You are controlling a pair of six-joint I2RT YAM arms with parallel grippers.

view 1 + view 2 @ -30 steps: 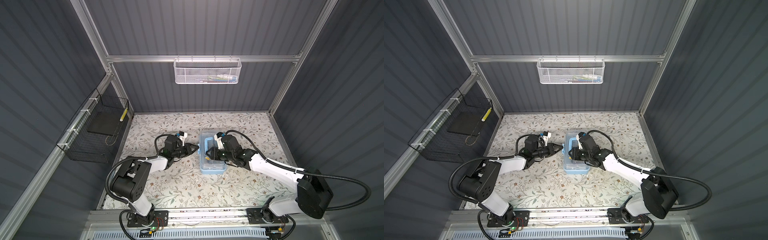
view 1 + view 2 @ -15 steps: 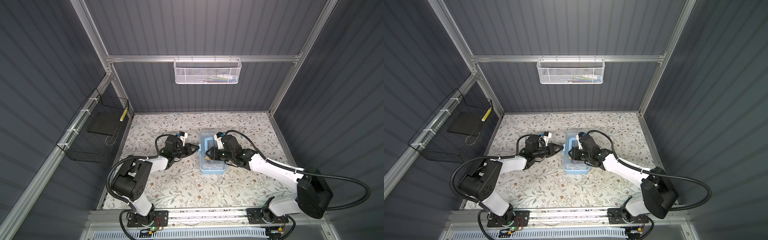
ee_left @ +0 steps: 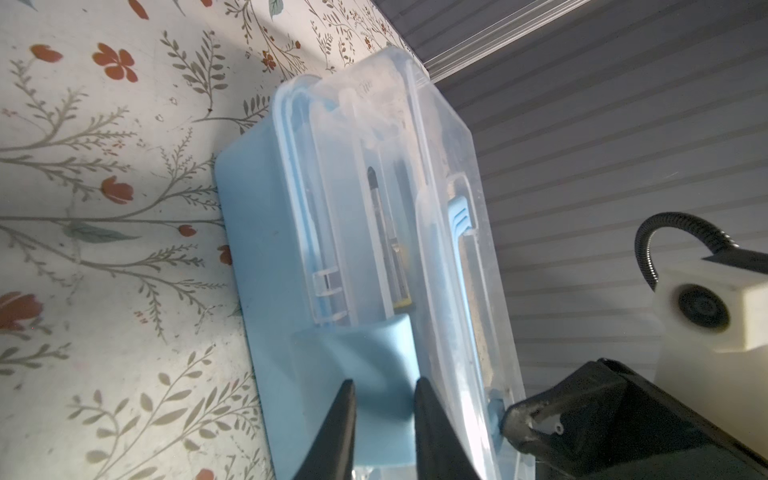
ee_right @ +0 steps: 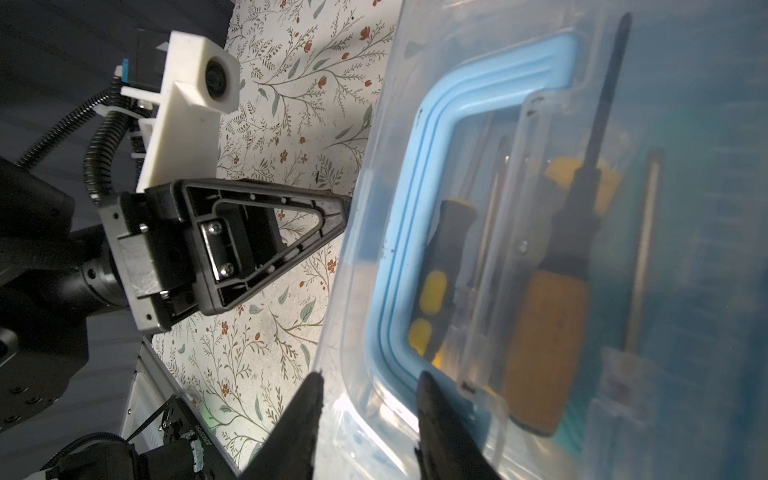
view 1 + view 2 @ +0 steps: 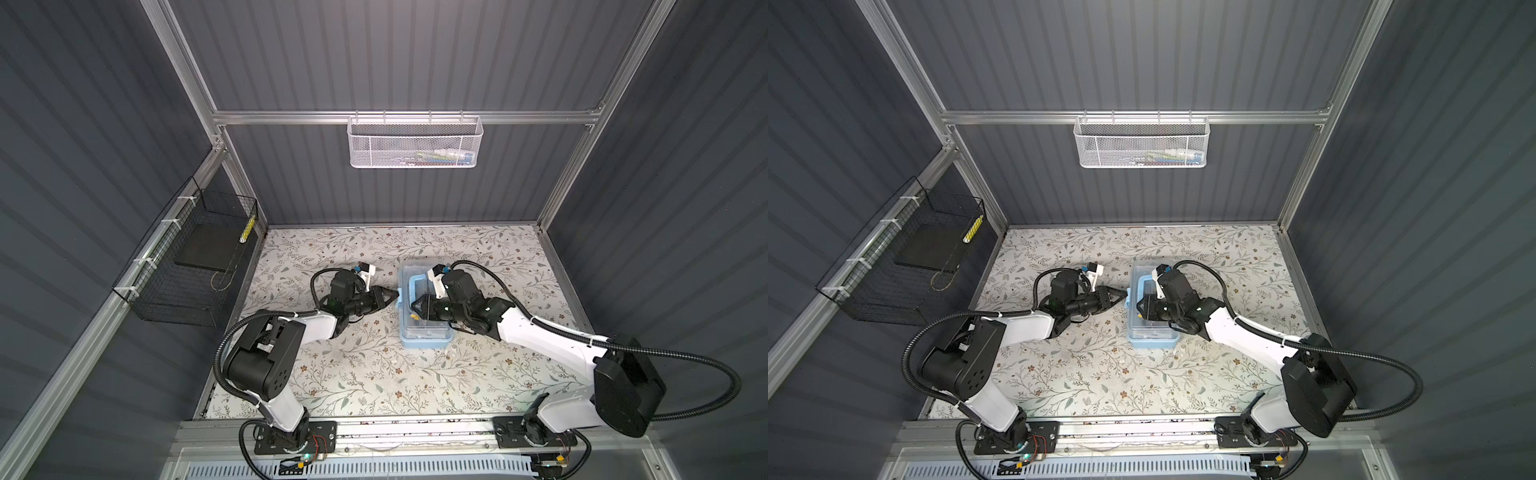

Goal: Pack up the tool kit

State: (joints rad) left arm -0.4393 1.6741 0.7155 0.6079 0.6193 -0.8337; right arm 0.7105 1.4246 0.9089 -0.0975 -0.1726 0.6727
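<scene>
tool kit (image 5: 424,332), lid on, at mid-counter (image 5: 374,374). left gripper (image 3: 384,382) has its fingertips at its left-side latch (image 3: 365,345); right gripper (image 4: 370,376) sits part open on the clear lid (image 4: 457,41) at the end of the blue handle. risk: an uneven pull could slip off the latch or drag the box, jolting the screwdrivers (image 4: 544,340).

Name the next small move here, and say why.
Probably press the left gripper in to snap the light-blue latch shut: its fingertips are at the latch's face, the clear lid already covers the tools, and the right gripper sits at the lid's edge.
</scene>
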